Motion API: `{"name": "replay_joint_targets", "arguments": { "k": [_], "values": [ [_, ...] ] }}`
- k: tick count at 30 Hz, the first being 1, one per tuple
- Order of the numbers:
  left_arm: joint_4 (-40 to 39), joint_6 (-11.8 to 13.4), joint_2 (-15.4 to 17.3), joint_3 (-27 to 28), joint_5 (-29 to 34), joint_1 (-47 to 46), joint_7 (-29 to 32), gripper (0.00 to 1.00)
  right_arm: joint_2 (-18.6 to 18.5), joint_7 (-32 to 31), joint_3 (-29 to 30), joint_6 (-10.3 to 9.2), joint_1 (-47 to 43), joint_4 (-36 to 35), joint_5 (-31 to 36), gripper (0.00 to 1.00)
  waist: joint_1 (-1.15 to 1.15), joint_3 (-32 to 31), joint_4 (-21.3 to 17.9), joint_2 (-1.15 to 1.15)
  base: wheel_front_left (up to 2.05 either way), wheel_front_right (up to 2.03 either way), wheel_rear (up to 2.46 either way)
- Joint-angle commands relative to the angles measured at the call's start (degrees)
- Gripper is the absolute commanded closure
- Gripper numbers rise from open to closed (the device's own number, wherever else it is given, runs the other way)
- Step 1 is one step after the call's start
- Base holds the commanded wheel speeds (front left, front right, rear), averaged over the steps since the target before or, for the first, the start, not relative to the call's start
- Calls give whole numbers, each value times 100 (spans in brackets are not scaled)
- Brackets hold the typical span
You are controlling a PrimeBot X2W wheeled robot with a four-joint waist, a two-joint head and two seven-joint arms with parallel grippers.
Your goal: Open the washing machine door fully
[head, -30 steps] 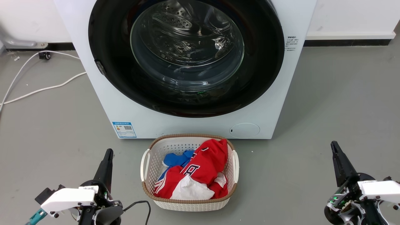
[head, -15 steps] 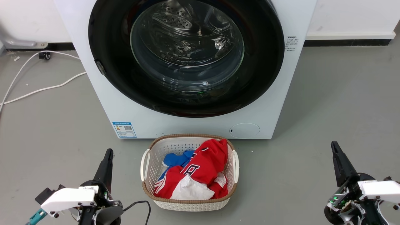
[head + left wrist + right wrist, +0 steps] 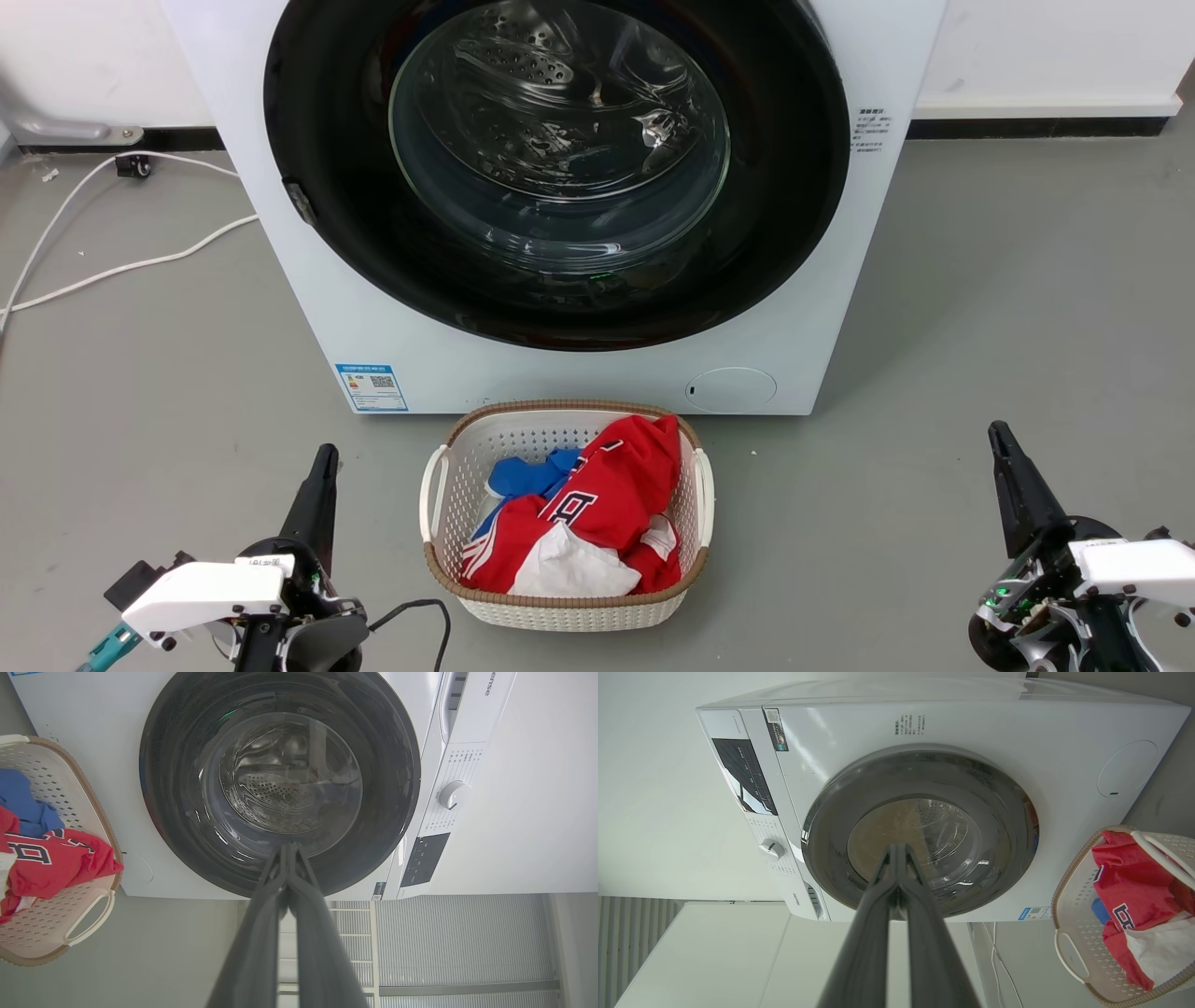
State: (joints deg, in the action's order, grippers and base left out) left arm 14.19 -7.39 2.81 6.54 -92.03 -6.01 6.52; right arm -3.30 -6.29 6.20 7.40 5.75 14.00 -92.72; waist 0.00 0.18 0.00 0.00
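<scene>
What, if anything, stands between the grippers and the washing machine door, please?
Nothing visible blocks either the left gripper or right gripper from the washing machine door; the laundry basket sits low on the floor between them.

Laundry area: washing machine (image 3: 560, 205), clothes basket (image 3: 565, 597), bare grey floor (image 3: 980, 308).

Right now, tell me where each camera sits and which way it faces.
Head view: up on the head, looking forward and down at the washing machine door and laundry basket; left gripper lower left, right gripper lower right.
Left wrist view: on the left wrist, rolled sideways, facing the door along its shut fingers; basket at left.
Right wrist view: on the right wrist, rolled oppositely, facing the door along shut fingers; basket at right.
Shared: both wrist views show the control dial.
</scene>
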Motion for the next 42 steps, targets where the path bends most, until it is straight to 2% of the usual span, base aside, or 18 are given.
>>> {"name": "replay_joint_targets", "arguments": {
  "k": [1,5,6,16,22,33,42],
  "values": [
    [-2,-19,14,-3,-26,-47,-8,100,21,-10,6,17,84,7,36,100,0,0,0,0,0,0,0],
    [-2,-19,14,-3,-26,-47,-8,100,23,-11,8,17,84,8,39,100,0,0,0,0,0,0,0],
    [-2,-19,14,-3,-26,-47,-8,0,24,-11,9,17,84,8,39,0,0,0,0,0,0,0,0],
    [-60,4,-5,-285,113,90,-210,0,12,220,-127,0,-169,-84,93,0,0,-5,-5,0,0,0,0],
    [-198,2,65,-465,430,93,-392,0,14,385,-160,1,-228,-206,458,0,0,-8,-11,0,0,0,0],
    [-477,-1,95,-643,1909,103,-667,0,13,657,-276,3,-283,-463,1763,0,0,-1,-26,0,0,0,0],
    [-596,-3,174,-779,3103,119,-867,0,-92,777,-435,4,-302,-542,3396,0,0,6,-52,0,0,0,0]
  ]
}}
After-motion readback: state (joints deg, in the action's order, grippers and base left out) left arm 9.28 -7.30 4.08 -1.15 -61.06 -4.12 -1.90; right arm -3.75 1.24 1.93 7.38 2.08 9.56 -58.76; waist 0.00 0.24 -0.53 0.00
